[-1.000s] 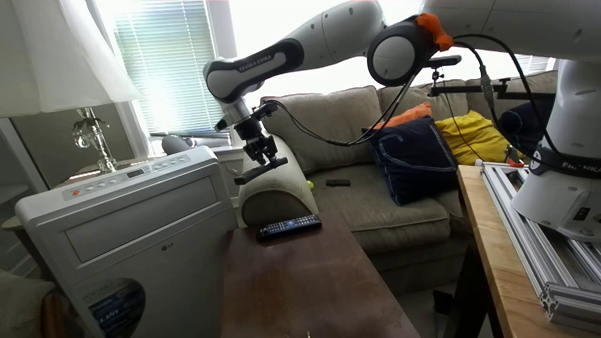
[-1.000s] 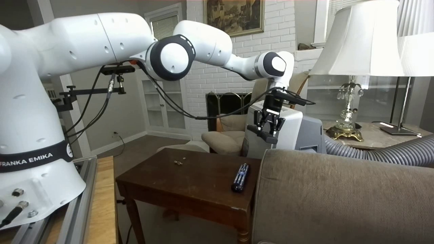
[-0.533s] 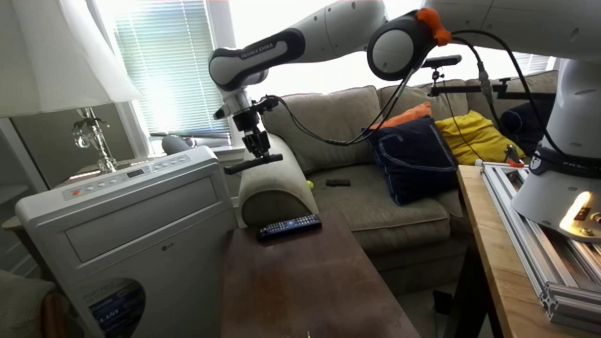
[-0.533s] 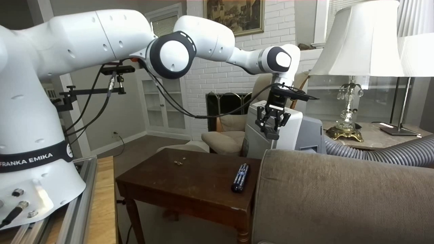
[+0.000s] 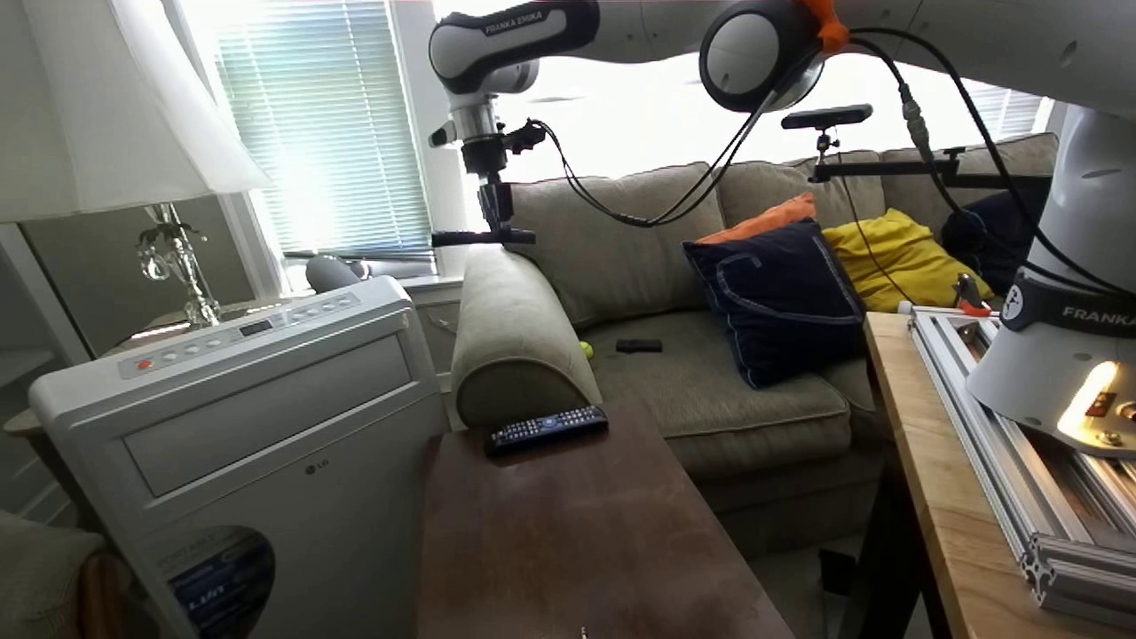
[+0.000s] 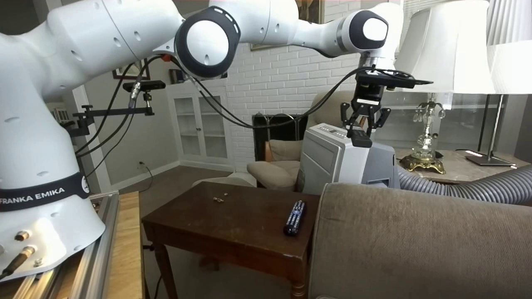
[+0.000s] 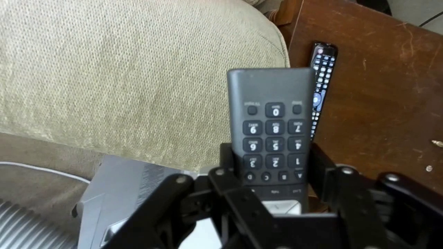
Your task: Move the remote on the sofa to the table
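Note:
My gripper [image 5: 493, 234] is shut on the remote [image 5: 460, 239], a dark bar held near level, high above the end of the sofa's rolled arm [image 5: 515, 311]. In the wrist view, the fingers grip both long sides of the remote [image 7: 271, 86]; number keys show upside down, and its lower end is hidden by the gripper. The gripper [image 6: 360, 129] also shows beyond the sofa arm [image 6: 415, 232] in an exterior view. The dark brown table [image 5: 550, 550] stands below, beside the arm. The table top [image 7: 380, 97] also shows in the wrist view.
A dark remote with a bluish keypad [image 6: 295, 218] lies on the table. A slim black bar [image 5: 639, 345] and a yellow-green ball [image 5: 587, 350] are on the sofa seat. A white air conditioner [image 5: 266, 444] stands beside the table, with a lamp [image 6: 428, 128] behind it.
My gripper has risen with the remote in it and shifted away from the table, to the right in the second exterior view. The remote has turned from tilted to nearly level.

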{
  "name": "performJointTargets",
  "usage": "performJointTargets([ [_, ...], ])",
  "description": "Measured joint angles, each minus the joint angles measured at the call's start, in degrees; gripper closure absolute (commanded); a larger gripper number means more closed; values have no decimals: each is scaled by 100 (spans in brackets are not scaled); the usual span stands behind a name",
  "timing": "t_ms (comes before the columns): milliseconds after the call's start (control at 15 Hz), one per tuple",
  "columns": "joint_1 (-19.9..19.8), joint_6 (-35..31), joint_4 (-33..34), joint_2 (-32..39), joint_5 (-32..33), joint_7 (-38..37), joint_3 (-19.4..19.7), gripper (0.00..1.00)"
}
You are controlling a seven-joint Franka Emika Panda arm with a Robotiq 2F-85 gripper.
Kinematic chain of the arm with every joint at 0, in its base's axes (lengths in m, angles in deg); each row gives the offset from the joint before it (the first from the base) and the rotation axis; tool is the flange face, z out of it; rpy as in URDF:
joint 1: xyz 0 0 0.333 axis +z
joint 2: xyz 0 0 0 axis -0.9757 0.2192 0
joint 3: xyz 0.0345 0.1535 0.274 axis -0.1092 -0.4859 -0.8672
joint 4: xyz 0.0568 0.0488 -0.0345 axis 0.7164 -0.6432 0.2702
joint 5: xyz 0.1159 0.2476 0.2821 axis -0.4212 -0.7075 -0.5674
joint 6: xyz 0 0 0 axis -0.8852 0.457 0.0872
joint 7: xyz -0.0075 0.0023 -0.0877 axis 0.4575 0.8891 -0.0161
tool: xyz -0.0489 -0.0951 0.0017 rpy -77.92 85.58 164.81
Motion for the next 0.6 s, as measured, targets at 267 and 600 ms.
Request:
performJointTargets([
  [267, -126, -38, -9, -18, -1, 38, -6, 72],
  [600, -135, 22, -79, -17, -1, 167, -6, 47],
])
